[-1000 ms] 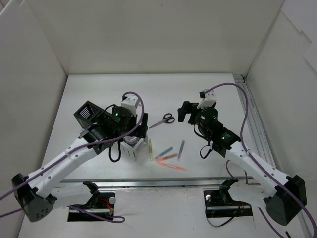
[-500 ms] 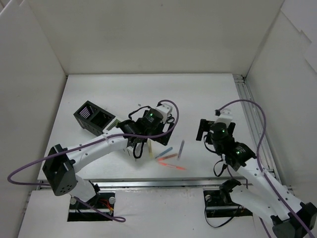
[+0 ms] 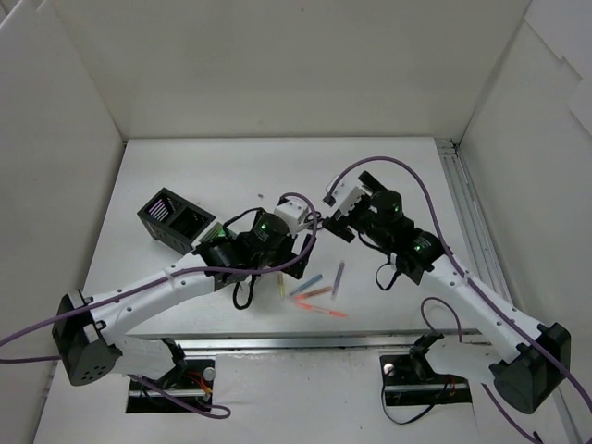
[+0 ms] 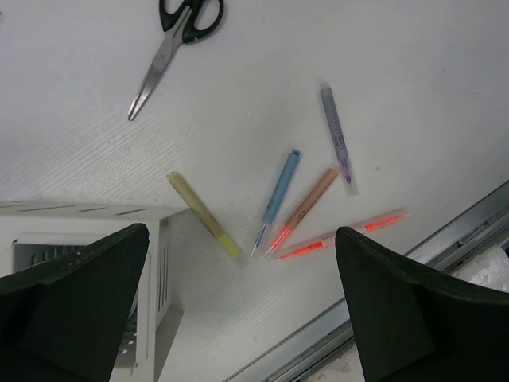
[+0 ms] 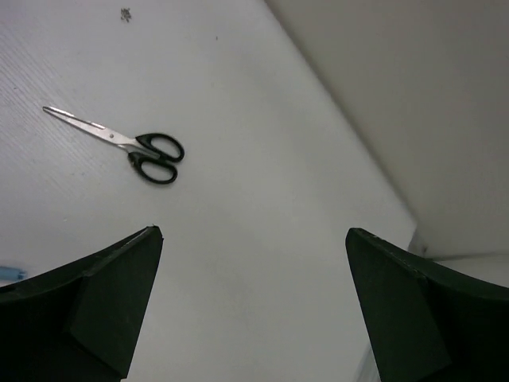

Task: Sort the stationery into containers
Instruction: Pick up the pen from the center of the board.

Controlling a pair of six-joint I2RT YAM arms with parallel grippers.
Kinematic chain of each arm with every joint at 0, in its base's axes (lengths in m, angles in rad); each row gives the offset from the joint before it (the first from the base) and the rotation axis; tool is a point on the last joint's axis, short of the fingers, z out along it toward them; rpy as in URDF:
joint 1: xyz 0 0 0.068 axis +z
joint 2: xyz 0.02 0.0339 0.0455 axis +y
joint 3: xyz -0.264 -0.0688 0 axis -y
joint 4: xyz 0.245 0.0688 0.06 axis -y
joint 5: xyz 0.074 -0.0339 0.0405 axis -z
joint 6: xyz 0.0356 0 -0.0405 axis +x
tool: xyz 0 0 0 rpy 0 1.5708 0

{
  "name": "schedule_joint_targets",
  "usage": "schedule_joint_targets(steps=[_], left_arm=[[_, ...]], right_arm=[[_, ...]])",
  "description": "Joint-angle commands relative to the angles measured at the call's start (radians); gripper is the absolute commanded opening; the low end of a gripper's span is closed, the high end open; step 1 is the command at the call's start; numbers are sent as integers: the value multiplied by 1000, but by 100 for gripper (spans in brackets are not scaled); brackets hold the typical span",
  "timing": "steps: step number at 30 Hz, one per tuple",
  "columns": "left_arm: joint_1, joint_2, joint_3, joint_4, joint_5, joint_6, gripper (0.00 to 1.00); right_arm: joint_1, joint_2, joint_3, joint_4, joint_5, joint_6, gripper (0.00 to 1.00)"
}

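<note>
At 12 o'clock of the released left fingers [image 4: 71, 302] lies a blue pen [image 4: 280, 191]; straddle it crosswise, while the right fingers [image 5: 87, 302] gape empty.

lab test cell: white-walled enclosure [image 3: 277, 65] around table [image 3: 388, 166]

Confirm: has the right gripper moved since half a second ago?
Yes. The right gripper swung left and farther from the arm bases: now beyond the purple pen, not right of it.

No text, label or number could be read, any print on the pens [image 4: 280, 191] was too small to make out, scissors [image 4: 169, 48] likewise.
</note>
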Motion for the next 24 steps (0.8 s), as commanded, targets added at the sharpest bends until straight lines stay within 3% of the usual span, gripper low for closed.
schedule_joint_targets(steps=[1,6,12,17,24], left_arm=[[-2,-105,3,-7,-77,-43,99],[-2,-172,-21,-62,-185,-112,100],[-22,-206,8,-225,-321,-227,99],[-31,-247,8,-320,-367,-311,100],[-40,-237,40,-482,-444,-459,99]], right_arm=[[-54,46,118,70,-271,-437,98],[-126,216,400,-319,-484,-801,98],[-130,363,457,-692,-529,-1134,98],[-117,446,442,-948,-595,-1232,90],[-124,557,356,-1009,-708,-1243,89]])
